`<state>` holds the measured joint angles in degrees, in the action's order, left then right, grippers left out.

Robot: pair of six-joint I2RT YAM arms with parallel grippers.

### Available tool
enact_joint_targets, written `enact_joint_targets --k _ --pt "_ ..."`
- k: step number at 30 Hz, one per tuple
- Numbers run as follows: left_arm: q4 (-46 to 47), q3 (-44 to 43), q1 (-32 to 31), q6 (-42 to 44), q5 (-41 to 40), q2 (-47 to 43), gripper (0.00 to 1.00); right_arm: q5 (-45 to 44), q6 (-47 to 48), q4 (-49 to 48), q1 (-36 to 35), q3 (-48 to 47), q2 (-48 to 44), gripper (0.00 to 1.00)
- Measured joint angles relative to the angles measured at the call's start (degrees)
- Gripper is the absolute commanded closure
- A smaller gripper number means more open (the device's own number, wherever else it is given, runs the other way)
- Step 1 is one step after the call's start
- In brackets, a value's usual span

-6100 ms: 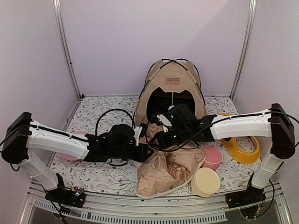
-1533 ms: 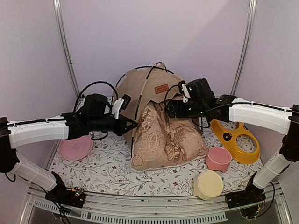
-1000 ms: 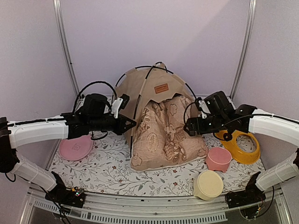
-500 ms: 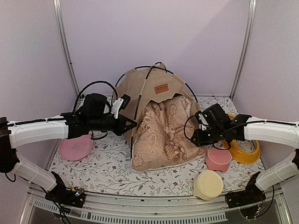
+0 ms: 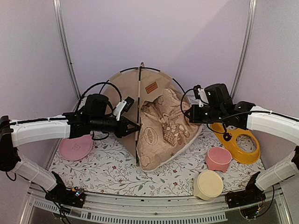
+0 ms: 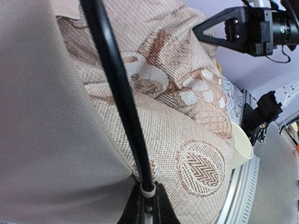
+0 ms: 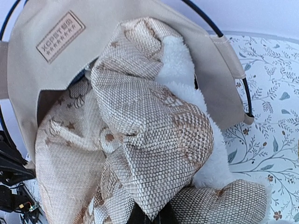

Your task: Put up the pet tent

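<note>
Two arms over a floral-print tabletop (image 5: 107, 179). Pet tent (image 5: 119, 91) sits at far centre, tan fabric, tipped up with its rounded panel facing the camera, thin black poles arching over the rim, and one pole running straight down the middle toward the near side. Cushion (image 5: 161, 135) is tan with a bear print and cream fleece on the back. It stands on edge just right of that straight pole, half inside the tent fabric, lower edge on the tabletop, top leaning right. Left arm reaches in from the left; left fingers (image 6: 148, 210) closed tight partway along a black tent pole where a fabric loop wraps it, tent cloth pressing against them. Right arm comes in from the right at cushion-top height; right fingers (image 7: 152, 217) closed, pinching a pointed fold of the cushion's woven cover at its upper right side. Yellow ring-shaped piece (image 5: 240, 144) lies at the right edge, under the right arm. Pink plate (image 5: 74, 148) lies flat at left, under the left arm. Pink bowl (image 5: 218, 158) is near right, just beside the yellow piece. Cream bowl (image 5: 208, 183) sits nearer still, close to the tabletop's near edge, rim up or down unclear. Small brown label patch (image 5: 151, 87) on the tent fabric is just above the cushion top.
</note>
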<state>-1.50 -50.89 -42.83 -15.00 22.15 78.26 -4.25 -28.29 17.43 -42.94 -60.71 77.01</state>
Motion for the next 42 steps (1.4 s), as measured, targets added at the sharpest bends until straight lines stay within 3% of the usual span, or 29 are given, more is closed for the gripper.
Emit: enact_joint_targets --k 6,11,19,32,42 --pt "0.3 -0.4 -0.6 0.6 4.2 0.5 1.0 -0.4 0.4 -5.1 0.0 -2.8 2.0 1.0" --pt "0.4 -0.4 -0.6 1.4 7.5 0.4 1.0 -0.9 0.7 -5.8 0.2 -6.9 9.8 1.0" --pt "1.7 0.8 -0.8 2.9 14.5 -0.2 1.0 -0.2 -1.1 -5.9 -0.9 -6.0 17.6 1.0" --pt "5.7 0.7 -1.8 3.0 24.9 1.0 1.0 -11.9 -3.9 -10.6 -3.1 -3.9 7.0 1.0" --pt "7.1 -5.0 -4.5 4.0 29.6 7.7 1.0 -19.7 -8.3 -10.7 -2.2 -3.3 6.2 1.0"
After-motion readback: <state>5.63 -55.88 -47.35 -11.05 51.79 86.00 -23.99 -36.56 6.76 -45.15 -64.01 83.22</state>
